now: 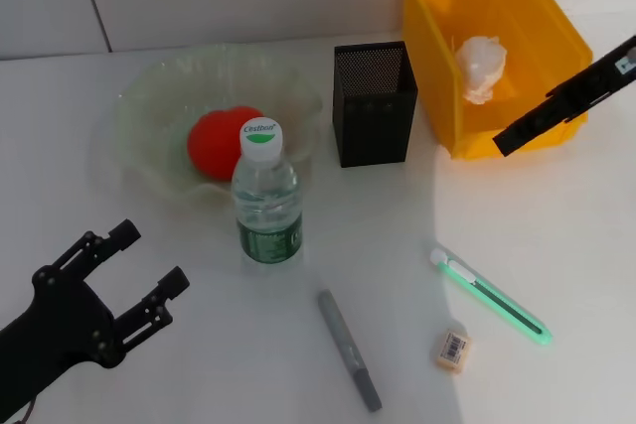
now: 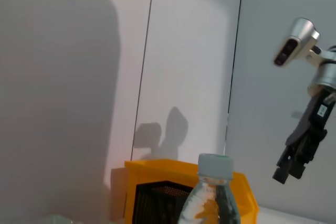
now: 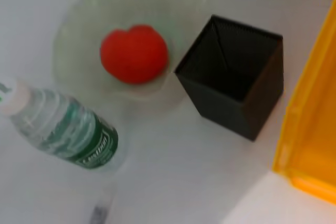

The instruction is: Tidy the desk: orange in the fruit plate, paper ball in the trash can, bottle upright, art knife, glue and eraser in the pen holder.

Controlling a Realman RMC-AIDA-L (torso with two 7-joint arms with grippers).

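Nearest the robot, at about 7 o'clock on the desk [image 1: 298,374]: left gripper [image 1: 134,280], fingers spread, holding nothing, aimed toward 1 o'clock. Just ahead of it, at 1 o'clock from the fingertips and apart from them: the bottle [image 1: 266,196], upright, long axis vertical, white cap on top. Also near, lying flat: grey glue stick [image 1: 349,349] at 6 o'clock, long axis from 11 to 5 o'clock; eraser [image 1: 452,350] just to its right, label up; art knife [image 1: 491,296] with green body, long axis from 10 to 4 o'clock, white end toward 10. All three well apart from both grippers.

Behind the bottle, at 10 to 11 o'clock: fruit plate [image 1: 149,106] with the orange [image 1: 217,143] resting inside, partly hidden by the bottle's cap. Beside the plate at 12 o'clock: pen holder [image 1: 374,103], upright, mouth up, nothing seen inside in the right wrist view.

Farthest, at 1 to 2 o'clock: trash can [image 1: 437,27] with the paper ball [image 1: 481,68] lying in it. Right gripper [image 1: 512,136] raised over the can's near right corner, pointing toward 8 o'clock; cannot tell whether spread or pressed together.
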